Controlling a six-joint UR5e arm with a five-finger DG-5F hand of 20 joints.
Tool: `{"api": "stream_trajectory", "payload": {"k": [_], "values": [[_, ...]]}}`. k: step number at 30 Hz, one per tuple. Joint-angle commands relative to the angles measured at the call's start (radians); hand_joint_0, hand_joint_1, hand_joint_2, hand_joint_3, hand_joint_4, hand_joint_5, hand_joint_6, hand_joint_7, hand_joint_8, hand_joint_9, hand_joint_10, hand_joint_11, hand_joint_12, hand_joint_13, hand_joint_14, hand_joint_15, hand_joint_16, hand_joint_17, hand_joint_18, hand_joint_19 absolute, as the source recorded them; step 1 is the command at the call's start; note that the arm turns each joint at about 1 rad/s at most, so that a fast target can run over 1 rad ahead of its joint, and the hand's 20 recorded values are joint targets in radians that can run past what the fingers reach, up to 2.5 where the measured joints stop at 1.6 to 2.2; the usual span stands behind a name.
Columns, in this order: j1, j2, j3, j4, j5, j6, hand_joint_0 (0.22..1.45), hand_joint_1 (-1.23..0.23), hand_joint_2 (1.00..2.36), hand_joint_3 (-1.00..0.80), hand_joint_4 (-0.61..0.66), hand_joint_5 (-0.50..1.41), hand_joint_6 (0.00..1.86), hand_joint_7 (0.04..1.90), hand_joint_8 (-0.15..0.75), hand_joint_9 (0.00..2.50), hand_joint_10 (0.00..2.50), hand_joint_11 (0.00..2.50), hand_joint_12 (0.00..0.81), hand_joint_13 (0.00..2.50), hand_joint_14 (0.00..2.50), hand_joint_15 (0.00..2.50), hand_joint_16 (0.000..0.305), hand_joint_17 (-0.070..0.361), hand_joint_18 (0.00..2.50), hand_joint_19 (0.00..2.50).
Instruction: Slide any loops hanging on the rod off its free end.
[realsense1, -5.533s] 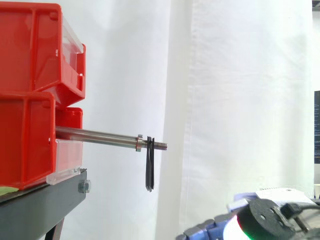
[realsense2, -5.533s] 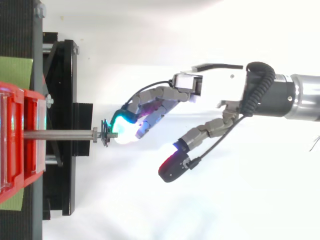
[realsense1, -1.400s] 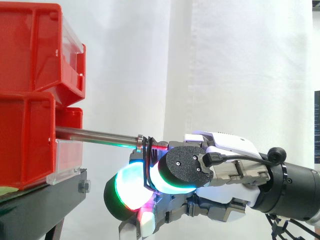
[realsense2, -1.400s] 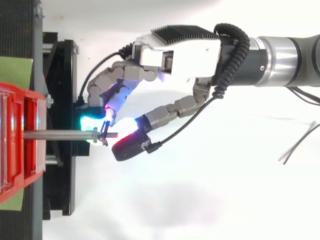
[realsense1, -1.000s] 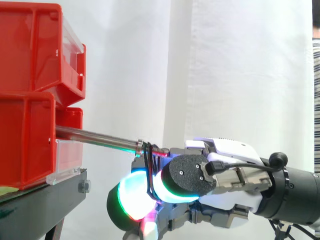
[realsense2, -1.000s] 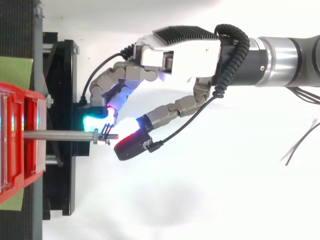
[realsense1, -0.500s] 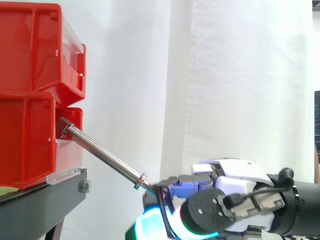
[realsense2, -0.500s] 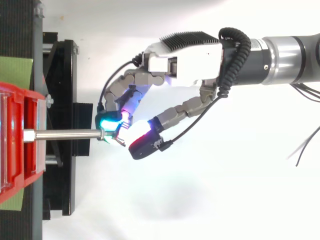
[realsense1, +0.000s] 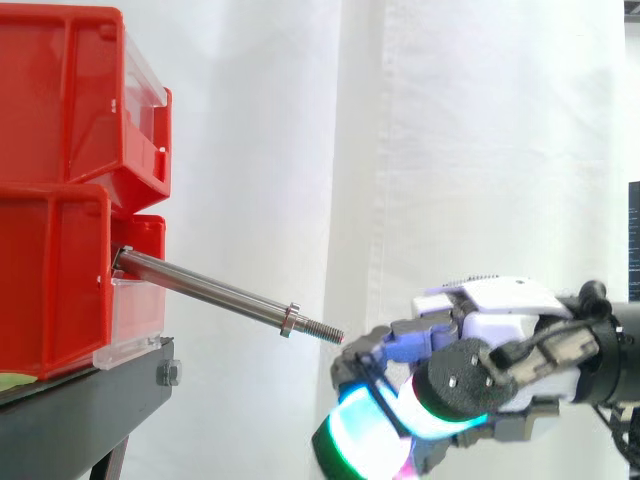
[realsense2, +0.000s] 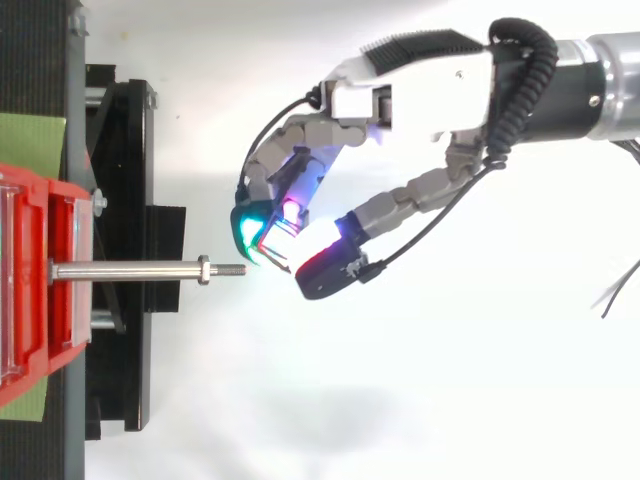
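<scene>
The steel rod (realsense1: 210, 293) sticks out of the lower red bin (realsense1: 55, 280) and slopes slightly down to its threaded free end (realsense1: 326, 333). Nothing hangs on it. In the top view the rod (realsense2: 130, 270) lies bare, with a small gap between its tip and the hand. The thin black loop (realsense1: 381, 402) is off the rod, pinched between the glowing fingertips (realsense1: 352, 440) and the thumb. From above, the loop (realsense2: 274, 250) shows as a dark strip at the fingertips. My hand (realsense1: 495, 310) sits right of and below the rod's end, fingers curled on the loop.
Two red bins (realsense1: 70, 100) are stacked on a black stand (realsense1: 85, 405) at the left. The stand's frame (realsense2: 130, 190) lies under the rod in the top view. A white curtain (realsense1: 480, 150) hangs behind. The arm (realsense2: 600, 80) enters from the right.
The hand pulled right and down with the loop, dragging the rod's tip downward. The loop has come off the free end, and the rod has swung back up partway.
</scene>
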Motion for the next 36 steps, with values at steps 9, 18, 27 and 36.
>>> {"api": "stream_trajectory", "payload": {"k": [9, 18, 27, 36], "values": [[-0.001, 0.094, 0.001, -0.288, 0.137, 0.107, 0.65, -0.77, 1.02, -0.23, 0.06, -0.16, 0.93, 0.99, 0.301, 0.91, 0.01, 0.5, 0.336, 0.82, 0.01, 0.33, 0.038, 0.086, 0.68, 0.31], [0.004, 0.111, 0.001, -0.373, 0.2, 0.344, 0.66, -0.84, 1.01, -0.36, 0.09, -0.16, 0.91, 0.95, 0.289, 0.92, 0.01, 0.5, 0.336, 0.82, 0.01, 0.32, 0.039, 0.088, 0.71, 0.31], [0.013, 0.115, 0.001, -0.429, 0.218, 0.412, 0.66, -0.85, 1.01, -0.41, 0.07, -0.15, 0.89, 1.02, 0.282, 1.0, 0.01, 0.5, 0.333, 0.83, 0.01, 0.31, 0.038, 0.086, 0.72, 0.31], [0.013, 0.117, 0.001, -0.429, 0.216, 0.416, 0.63, -0.77, 1.0, -0.48, 0.05, -0.13, 0.86, 1.01, 0.258, 1.08, 0.01, 0.49, 0.324, 0.85, 0.01, 0.31, 0.038, 0.085, 0.72, 0.31]]}}
